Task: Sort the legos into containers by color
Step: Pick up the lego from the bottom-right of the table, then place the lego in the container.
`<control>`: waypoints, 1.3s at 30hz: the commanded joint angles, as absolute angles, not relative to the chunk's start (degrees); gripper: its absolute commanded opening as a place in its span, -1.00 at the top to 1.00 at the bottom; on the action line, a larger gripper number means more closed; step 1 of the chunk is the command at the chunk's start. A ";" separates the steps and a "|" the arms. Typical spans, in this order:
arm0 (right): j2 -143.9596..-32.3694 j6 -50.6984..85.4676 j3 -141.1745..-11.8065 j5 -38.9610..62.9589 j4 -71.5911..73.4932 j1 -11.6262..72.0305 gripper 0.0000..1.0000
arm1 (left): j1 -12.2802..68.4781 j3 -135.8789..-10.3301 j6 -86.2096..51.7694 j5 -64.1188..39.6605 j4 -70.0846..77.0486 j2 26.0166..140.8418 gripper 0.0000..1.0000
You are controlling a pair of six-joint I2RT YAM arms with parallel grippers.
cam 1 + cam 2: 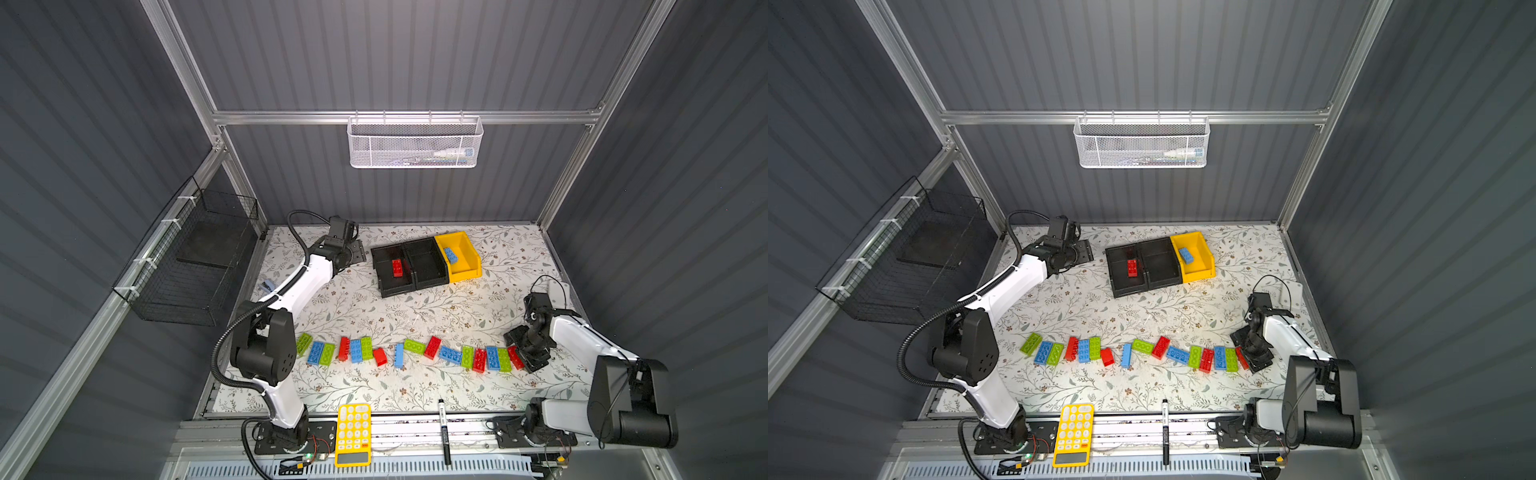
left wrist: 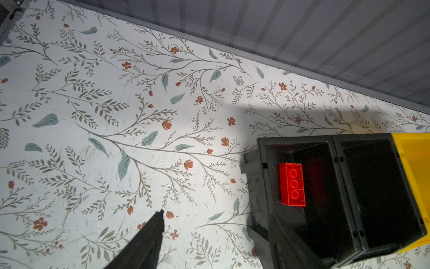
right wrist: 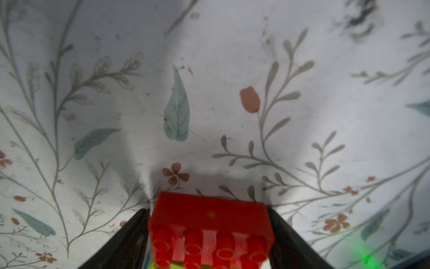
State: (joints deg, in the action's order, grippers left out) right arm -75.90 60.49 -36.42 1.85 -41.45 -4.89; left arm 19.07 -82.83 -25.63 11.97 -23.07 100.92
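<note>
Grey ribbed panels wall in a table (image 1: 374, 386) covered with a leaf-and-flower print. A long row of bricks (image 1: 414, 346), red, blue and green mixed, runs along its near side, within reach of both arms.

Three bins stand together at the far middle. The left black bin (image 1: 377, 270) holds one red brick (image 1: 397, 268) and the yellow bin (image 1: 467, 257) holds one blue brick (image 1: 450, 255). Those two colours seem to be assigned already. The middle black bin (image 1: 426, 264) is empty and is probably meant for green.

The right gripper (image 1: 524, 355) is down at the right end of the row, likely because that end lies nearest its base. Its jaws are drawn in against the two short sides of the end red brick (image 3: 209, 223). They grip it across its length, which the fingers can span. The brick is not yet lifted and lies tight beside a green brick (image 1: 504, 360), so a straight upward pull looks least likely to drag that neighbour along. From there it would have to cross the table to the left black bin.

The left gripper (image 1: 355, 251) hangs just beside that same bin, well away from the row. Its jaws are apart with nothing between them, and the wrist view shows only bare table there. It looks parked clear of the right arm's likely path.
</note>
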 commanded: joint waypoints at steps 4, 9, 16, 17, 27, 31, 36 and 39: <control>-75.79 59.84 -36.64 2.28 -40.60 -4.83 -0.26 | 17.61 -81.56 -26.10 10.42 -23.38 98.39 -0.44; -73.78 56.02 -40.32 1.05 -42.48 -4.70 -0.18 | 16.67 -80.55 -26.25 10.08 -24.20 97.53 -0.44; -72.47 49.50 -51.49 1.17 -41.73 -2.76 -0.17 | 12.61 -70.37 -29.59 4.72 -20.67 91.35 -0.44; -72.97 48.90 -53.56 0.35 -41.88 -1.69 -0.17 | 12.20 -69.48 -29.69 5.00 -21.16 90.51 -0.44; -88.38 51.24 -76.22 -1.87 -32.26 18.01 -0.19 | 10.30 -56.43 -29.45 11.52 -28.59 79.78 -0.44; -97.72 52.87 -84.68 1.68 -28.88 24.09 -0.21 | 9.20 -52.28 -29.62 13.73 -31.87 74.80 -0.44; -107.42 54.01 -94.40 6.27 -26.56 28.47 -0.21 | 7.83 -48.91 -31.02 16.13 -36.59 68.57 -0.44; -113.52 54.48 -100.72 9.68 -26.73 30.41 -0.20 | 6.26 -46.36 -32.43 16.07 -38.90 64.94 -0.45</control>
